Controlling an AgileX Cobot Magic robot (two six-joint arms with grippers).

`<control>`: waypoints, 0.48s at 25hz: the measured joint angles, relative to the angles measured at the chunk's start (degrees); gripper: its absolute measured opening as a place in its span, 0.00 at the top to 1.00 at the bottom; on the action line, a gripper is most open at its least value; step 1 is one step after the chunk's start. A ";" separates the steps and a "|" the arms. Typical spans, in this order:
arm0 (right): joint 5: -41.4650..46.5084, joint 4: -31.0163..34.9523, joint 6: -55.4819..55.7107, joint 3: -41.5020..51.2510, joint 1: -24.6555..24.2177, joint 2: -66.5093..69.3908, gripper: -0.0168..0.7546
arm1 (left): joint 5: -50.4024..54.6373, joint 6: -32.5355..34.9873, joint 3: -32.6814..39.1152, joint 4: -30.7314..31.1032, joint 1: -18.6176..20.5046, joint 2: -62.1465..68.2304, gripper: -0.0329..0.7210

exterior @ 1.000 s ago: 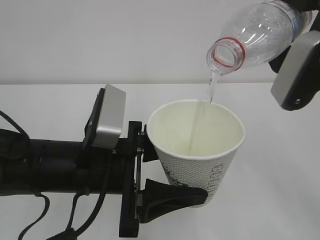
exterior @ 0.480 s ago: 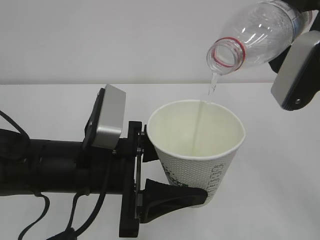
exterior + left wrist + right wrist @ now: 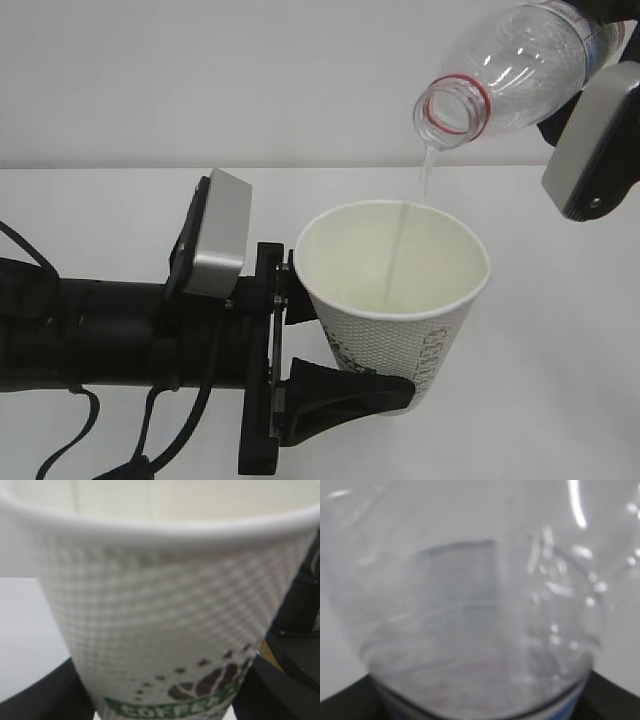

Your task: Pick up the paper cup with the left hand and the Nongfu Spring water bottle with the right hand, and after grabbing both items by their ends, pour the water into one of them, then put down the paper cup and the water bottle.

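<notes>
Nearest, the left gripper is clamping the paper cup low on its wall, holding it upright above the tabletop. Beyond and above, the right gripper is clamping the Nongfu Spring water bottle, tilting it neck-down over the rim; water is streaming in.

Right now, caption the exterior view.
Tilted clear plastic bottle pours thin water stream into gripper-held white paper cup.
</notes>
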 joint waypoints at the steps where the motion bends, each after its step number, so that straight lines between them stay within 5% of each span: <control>1: 0.00 0.00 0.00 0.00 0.00 0.00 0.35 | 0.00 0.00 0.00 0.00 0.00 0.00 0.25; 12: -0.14 0.00 0.00 0.00 0.00 0.00 0.35 | 0.17 0.00 0.00 0.00 0.00 0.00 0.25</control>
